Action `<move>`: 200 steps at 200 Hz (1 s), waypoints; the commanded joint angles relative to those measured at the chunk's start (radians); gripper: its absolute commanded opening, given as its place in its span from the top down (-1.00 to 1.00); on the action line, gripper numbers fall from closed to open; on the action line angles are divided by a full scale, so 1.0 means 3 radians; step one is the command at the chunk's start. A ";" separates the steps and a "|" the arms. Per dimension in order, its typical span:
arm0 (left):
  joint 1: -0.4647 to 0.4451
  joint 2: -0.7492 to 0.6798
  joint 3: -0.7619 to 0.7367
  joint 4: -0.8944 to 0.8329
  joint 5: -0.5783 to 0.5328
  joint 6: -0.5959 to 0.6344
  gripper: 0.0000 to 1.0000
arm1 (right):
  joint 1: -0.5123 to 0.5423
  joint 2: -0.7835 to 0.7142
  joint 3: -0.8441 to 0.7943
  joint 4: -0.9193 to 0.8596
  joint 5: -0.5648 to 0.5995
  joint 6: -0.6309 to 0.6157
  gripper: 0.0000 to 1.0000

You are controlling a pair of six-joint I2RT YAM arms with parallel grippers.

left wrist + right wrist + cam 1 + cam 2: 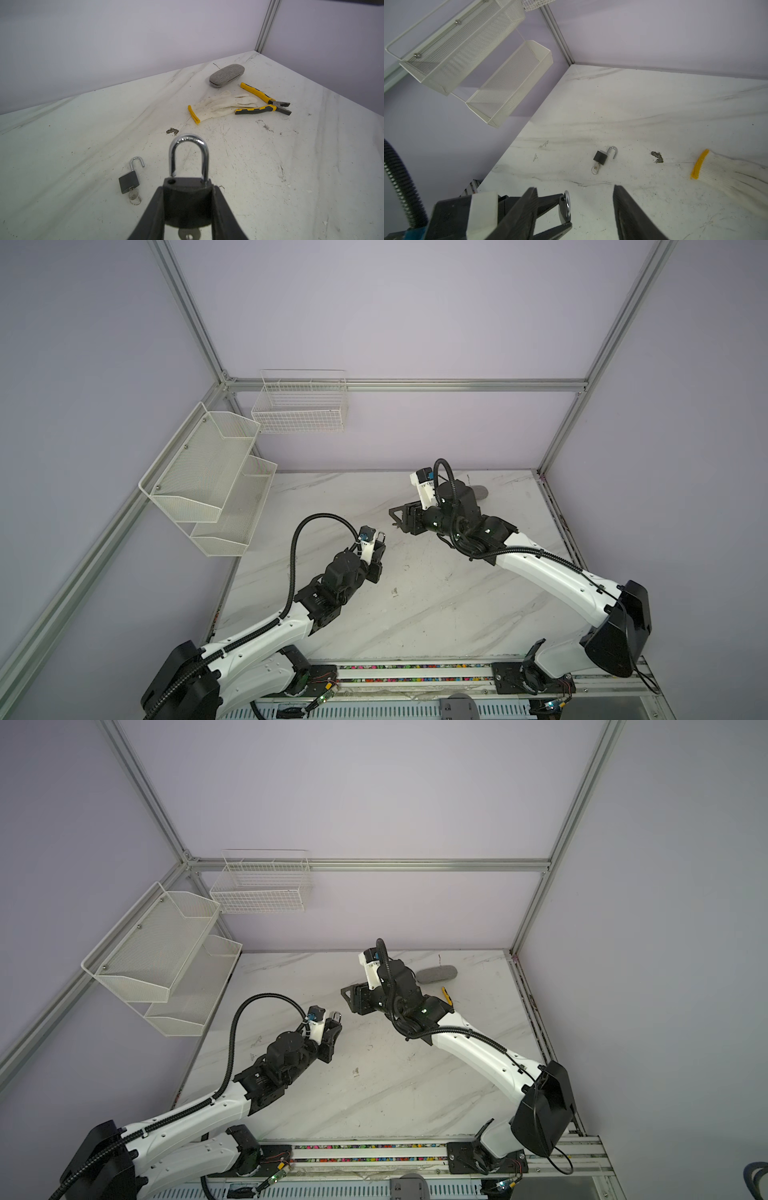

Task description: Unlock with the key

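Just left of centre in both top views, the left gripper [377, 546] is clamped on the body of a dark padlock [187, 201], held up off the table [270, 166]. A key [188, 234] sticks out of its underside, and one shackle leg sits just clear of its hole. Up and to the right of it, the right gripper [397, 517] hangs with its jaws spread, gripping nothing. It points toward the lock and is near it but not touching.

Clutter count:
- two padlocks in total. The second is a small padlock [128, 184] lying flat on the table, shackle swung open, with its own small key [133, 195] on a ring
- one white glove [220, 106]
- one pair of yellow pliers [264, 104] touching the glove
- one grey glasses case [226, 75] just beyond them
- one two-tier mesh shelf [199, 472] and one wire basket [299, 406] on the walls at the left of the frame

In the top views the right arm hides the glove and most of the pliers.
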 commanded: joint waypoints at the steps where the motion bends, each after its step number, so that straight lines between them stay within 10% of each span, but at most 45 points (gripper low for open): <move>1: -0.0019 -0.0001 -0.0098 0.0434 0.0010 0.0142 1.00 | 0.0008 0.0082 0.0154 -0.0314 -0.0008 -0.0179 -0.22; 200: -0.0018 0.0038 -0.0051 0.0411 -0.0177 0.0070 1.00 | 0.0238 0.0906 0.0821 -0.0964 0.0522 -0.0501 -0.21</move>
